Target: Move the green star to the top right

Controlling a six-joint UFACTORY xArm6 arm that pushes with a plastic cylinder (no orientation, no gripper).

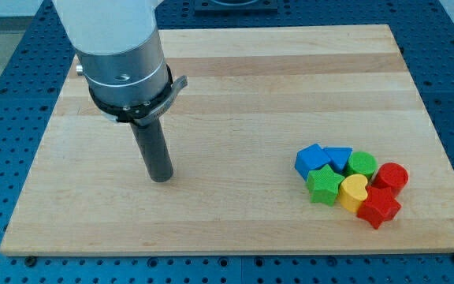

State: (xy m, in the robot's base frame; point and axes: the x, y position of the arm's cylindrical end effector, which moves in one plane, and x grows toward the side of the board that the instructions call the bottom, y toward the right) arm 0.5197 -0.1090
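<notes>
The green star (323,185) lies in a tight cluster of blocks at the view's lower right, on the wooden board (290,71). It touches the blue cube (311,161) above it and the yellow heart (354,192) to its right. My tip (161,178) rests on the board at the view's left of centre, far to the left of the green star, with bare board between them. The rod hangs from the grey and white arm at the view's top left.
The same cluster holds a blue triangle-like block (339,157), a green cylinder (362,164), a red cylinder (391,177) and a red star (379,207). The board's bottom edge runs just below the cluster.
</notes>
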